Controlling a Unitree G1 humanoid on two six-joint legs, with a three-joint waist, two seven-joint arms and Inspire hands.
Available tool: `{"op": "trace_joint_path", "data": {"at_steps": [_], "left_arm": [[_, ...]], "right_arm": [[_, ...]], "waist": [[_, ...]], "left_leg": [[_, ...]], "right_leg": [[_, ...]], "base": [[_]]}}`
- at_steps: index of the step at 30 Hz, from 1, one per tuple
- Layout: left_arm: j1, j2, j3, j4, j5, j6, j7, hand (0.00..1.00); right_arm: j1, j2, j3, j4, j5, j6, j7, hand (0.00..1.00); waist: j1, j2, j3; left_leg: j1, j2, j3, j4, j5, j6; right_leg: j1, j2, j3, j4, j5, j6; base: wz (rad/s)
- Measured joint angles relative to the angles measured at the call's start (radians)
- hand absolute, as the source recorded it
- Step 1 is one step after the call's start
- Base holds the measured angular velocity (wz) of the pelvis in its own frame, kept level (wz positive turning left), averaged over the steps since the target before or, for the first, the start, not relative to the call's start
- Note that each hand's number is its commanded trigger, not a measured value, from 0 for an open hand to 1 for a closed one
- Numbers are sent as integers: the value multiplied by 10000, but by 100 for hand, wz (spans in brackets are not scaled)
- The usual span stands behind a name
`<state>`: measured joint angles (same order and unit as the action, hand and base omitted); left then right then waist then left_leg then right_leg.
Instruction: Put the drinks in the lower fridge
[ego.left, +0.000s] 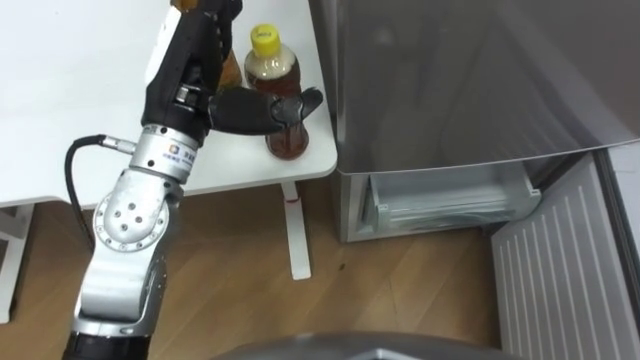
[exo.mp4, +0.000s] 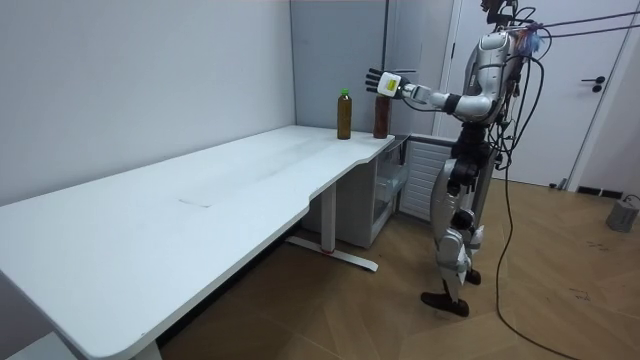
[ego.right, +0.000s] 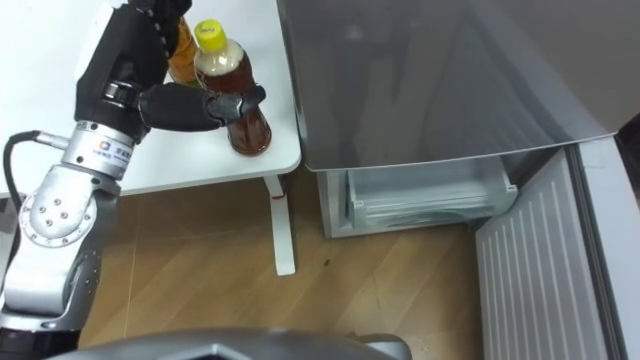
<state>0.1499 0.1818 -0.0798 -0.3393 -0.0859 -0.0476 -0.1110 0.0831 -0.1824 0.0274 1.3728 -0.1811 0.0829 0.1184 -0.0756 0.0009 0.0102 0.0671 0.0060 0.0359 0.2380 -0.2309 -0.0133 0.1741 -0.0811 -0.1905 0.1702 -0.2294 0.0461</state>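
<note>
A yellow-capped bottle of brown tea (ego.left: 283, 70) stands upright at the white table's (ego.left: 60, 100) near right corner. A second drink bottle (ego.left: 231, 68) stands just behind it, mostly hidden by my left hand (ego.left: 195, 70). That hand reaches in from the lower left, and its dark thumb lies across the front of the yellow-capped bottle. In the room view the left hand (exo.mp4: 383, 82) has straight, spread fingers beside the two bottles (exo.mp4: 380, 112). The lower fridge compartment (ego.left: 450, 200) stands open on the right, with a clear drawer showing.
The grey fridge body (ego.left: 470, 80) stands right against the table's right edge. Its open lower door (ego.left: 560, 270) swings out at the lower right over the wooden floor. A white table leg (ego.left: 296, 235) stands under the table's right end, left of the fridge.
</note>
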Motion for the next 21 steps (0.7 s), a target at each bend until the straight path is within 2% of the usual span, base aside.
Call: {"op": "trace_joint_path", "data": {"at_steps": [10,21], "left_arm": [[194,-1,-5,253,-2,63,-176,0],[392,-1,-9,452,-2,337,-527,0]], "right_arm": [[-14,-13,-2,5,5,15,50,0],[-30,-13,2,-23,9,48,62,0]], "waist": [[2,-17,0],[7,-118,-20]], "left_leg": [[-2,2,10,-13,0,0],[70,2,23,1,2,0]], "right_leg": [[-6,0,12,0,0,0],[8,0,26,0,0,0]], "base": [[0],[0]]}}
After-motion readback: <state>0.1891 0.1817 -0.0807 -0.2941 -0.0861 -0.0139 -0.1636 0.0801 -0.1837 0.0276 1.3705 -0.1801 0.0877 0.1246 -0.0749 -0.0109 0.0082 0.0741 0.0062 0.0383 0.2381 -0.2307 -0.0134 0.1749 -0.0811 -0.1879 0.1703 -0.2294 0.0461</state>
